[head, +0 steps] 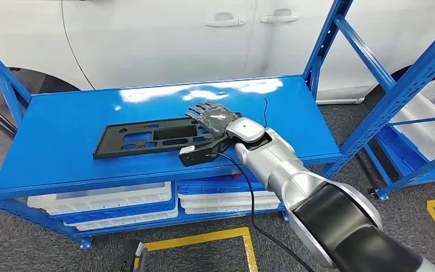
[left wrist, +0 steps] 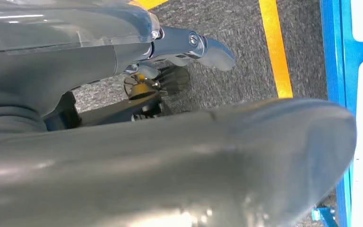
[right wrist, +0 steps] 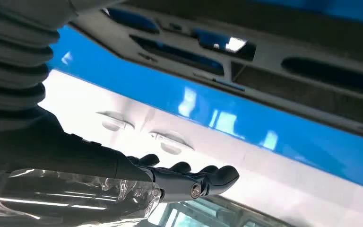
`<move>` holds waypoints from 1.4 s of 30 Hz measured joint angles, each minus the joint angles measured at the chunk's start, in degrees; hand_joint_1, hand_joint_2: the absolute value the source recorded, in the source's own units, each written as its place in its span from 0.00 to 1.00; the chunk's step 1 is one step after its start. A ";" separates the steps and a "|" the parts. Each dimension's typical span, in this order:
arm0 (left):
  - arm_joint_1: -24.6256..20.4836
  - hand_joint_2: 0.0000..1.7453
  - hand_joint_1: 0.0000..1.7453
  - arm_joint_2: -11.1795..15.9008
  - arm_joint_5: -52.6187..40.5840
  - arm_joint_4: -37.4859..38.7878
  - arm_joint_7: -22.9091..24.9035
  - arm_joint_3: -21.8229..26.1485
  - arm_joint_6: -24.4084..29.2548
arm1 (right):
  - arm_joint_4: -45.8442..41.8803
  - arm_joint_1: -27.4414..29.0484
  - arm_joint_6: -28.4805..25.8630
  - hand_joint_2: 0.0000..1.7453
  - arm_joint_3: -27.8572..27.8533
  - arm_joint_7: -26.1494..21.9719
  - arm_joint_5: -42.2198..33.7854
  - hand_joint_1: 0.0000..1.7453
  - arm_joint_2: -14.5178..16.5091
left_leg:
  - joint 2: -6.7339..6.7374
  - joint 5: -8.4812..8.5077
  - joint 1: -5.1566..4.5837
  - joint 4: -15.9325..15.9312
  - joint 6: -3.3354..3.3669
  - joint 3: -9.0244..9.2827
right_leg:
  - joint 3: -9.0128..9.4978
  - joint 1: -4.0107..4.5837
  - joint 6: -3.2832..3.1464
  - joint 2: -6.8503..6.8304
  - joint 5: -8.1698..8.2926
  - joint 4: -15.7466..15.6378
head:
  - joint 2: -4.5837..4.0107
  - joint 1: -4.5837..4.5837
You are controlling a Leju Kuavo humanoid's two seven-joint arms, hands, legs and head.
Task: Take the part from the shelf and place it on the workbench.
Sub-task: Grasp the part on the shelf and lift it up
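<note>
Here, nearest the camera in the head view, the silver right arm comes in from about five o'clock and reaches up to the right hand (head: 212,118), which lies flat, fingers stretched out and holding nothing, over the right end of the part (head: 147,137). In the right wrist view the fingers (right wrist: 196,178) are extended together, apart from the part (right wrist: 246,61); whether the palm touches it I cannot tell. The left hand (left wrist: 184,52) hangs by the floor, holding nothing, though how far its fingers are spread I cannot tell. The part, a flat black plastic panel with cut-outs, rests on the top deck of the blue shelf (head: 62,130), near the front edge, its long axis running from nine o'clock to three o'clock, tilted slightly up toward three. Judging by this, the reach to grasp is in hand: next the fingers must close on the panel's right end before lifting. Beyond, at twelve o'clock, stands a white car (head: 164,39).
</note>
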 joint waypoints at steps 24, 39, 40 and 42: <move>0.40 0.00 0.00 0.07 -0.42 0.02 -0.71 -0.07 -0.19 | 0.92 2.55 0.10 1.00 2.55 3.67 2.25 1.00 -0.45 | -0.09 -0.76 -0.44 2.02 -1.85 -0.66 | 6.31 0.39 -2.35 0.27 7.00 -13.33 | 0.00 0.00; 0.45 0.00 0.00 -0.03 -0.47 0.03 -0.97 -0.34 -0.20 | 0.94 2.39 -1.17 1.00 2.55 3.08 0.76 0.99 -1.42 | -0.08 -0.33 -0.47 0.25 0.05 0.32 | 3.99 0.14 -0.57 -0.07 5.61 -8.09 | 0.00 0.00; 0.42 0.00 0.00 -0.03 -0.47 0.03 -0.99 -0.36 -0.22 | 0.90 2.24 -1.20 1.00 2.55 3.04 0.71 1.00 -1.42 | -0.09 -0.40 -0.56 0.27 -0.15 0.32 | 5.52 0.29 -0.86 -0.07 6.65 -11.29 | 0.00 0.00; 0.38 0.00 0.00 -0.03 -0.47 0.04 -1.02 -0.37 -0.25 | 0.87 2.08 -1.29 1.00 2.55 2.90 0.58 1.00 -1.42 | -0.10 -0.43 -0.67 0.20 -0.64 0.29 | 6.39 0.63 -1.32 -0.05 6.80 -13.30 | 0.00 0.00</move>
